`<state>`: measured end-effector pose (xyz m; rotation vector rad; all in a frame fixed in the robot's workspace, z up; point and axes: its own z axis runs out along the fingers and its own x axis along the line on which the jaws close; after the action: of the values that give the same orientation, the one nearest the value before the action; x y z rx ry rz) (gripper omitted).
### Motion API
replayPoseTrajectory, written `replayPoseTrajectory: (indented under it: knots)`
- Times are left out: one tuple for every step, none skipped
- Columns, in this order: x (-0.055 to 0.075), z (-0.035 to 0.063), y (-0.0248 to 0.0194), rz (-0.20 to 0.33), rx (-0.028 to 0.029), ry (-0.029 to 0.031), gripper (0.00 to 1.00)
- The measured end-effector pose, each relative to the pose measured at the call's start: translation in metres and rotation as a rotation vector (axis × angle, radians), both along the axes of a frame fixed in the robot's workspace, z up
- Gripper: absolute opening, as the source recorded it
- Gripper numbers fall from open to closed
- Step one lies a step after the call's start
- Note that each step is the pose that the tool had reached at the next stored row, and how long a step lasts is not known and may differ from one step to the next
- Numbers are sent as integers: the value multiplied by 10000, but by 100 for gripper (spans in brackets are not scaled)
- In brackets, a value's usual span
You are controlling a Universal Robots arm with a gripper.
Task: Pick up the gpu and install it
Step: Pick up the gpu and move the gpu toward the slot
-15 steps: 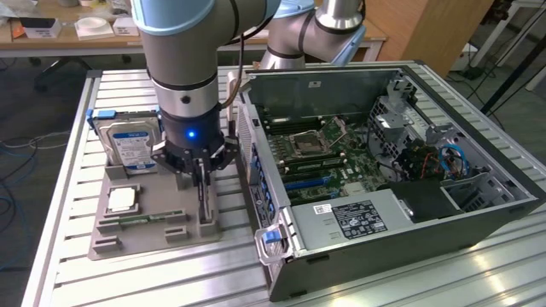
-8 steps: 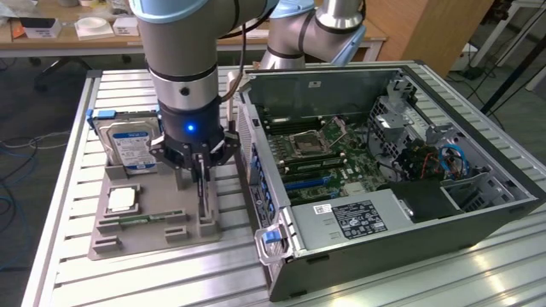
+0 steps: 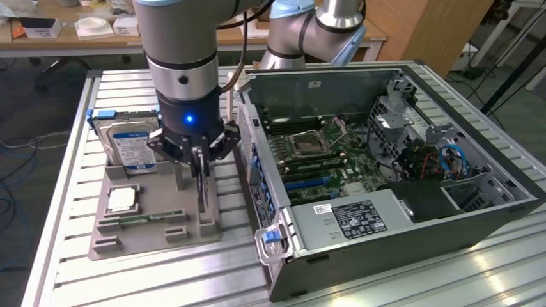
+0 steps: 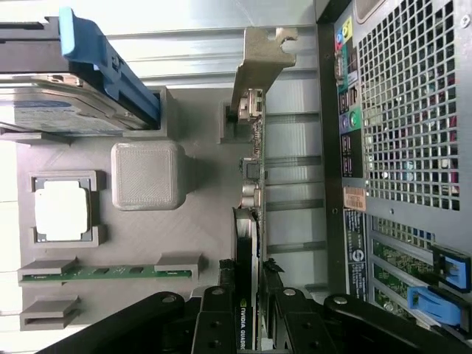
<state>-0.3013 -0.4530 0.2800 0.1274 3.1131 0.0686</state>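
The gpu (image 4: 256, 158) stands on edge in slots along the grey holder tray's (image 3: 145, 240) edge nearest the computer case (image 3: 384, 256), apparently pinched between the fingers of the gripper (image 3: 202, 167); the pick-up is in hand, and freeing the card calls, I judge, for a straight, untilted pull.

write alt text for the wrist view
The gripper is closed on the gpu, standing on edge in a grey tray. The tray also holds a hard drive, cpu and memory stick; a pc case sits alongside.

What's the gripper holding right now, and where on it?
The gripper is shut on the gpu, clamping its upper long edge toward the end away from the metal bracket.
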Motion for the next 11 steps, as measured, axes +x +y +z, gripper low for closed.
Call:
replayPoseTrajectory:
  knots:
    - [0, 18, 0, 0, 1, 0, 26]
    - [0, 37, 0, 0, 0, -1, 26]
    - [0, 56, 0, 0, 0, 0, 26]
    - [0, 77, 0, 0, 0, 0, 26]
    - [0, 96, 0, 0, 0, 0, 26]
    - [0, 117, 0, 0, 0, 1, 26]
    - [0, 137, 0, 0, 0, 0, 26]
    - [0, 157, 0, 0, 0, 0, 26]
    - [0, 176, 0, 0, 1, 0, 26]
    - [0, 197, 0, 0, 1, 0, 26]
    - [0, 216, 0, 0, 0, 0, 26]
